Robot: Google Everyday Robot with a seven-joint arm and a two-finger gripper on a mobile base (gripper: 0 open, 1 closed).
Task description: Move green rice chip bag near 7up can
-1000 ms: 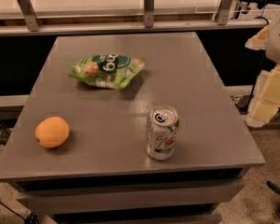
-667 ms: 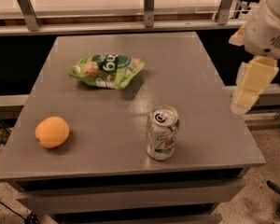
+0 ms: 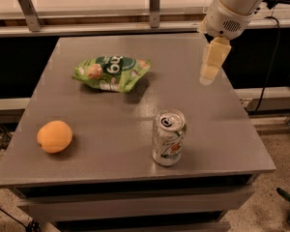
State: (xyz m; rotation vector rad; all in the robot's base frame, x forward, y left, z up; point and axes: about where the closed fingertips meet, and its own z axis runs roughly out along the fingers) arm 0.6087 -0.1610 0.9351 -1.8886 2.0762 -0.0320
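Note:
The green rice chip bag lies flat on the grey table, at the back left of the middle. The 7up can stands upright near the table's front, right of centre, well apart from the bag. My gripper hangs from the white arm over the table's back right part. It points down, above the surface, to the right of the bag and behind the can. It holds nothing that I can see.
A round orange fruit sits at the table's front left. A counter with metal rails runs behind the table. A black cable hangs at the right. The floor lies beyond the table's right edge.
The arm has swung in from the right edge of the view, leftward and toward the back, so the gripper now hangs over the table. Bag, can and orange have not moved.

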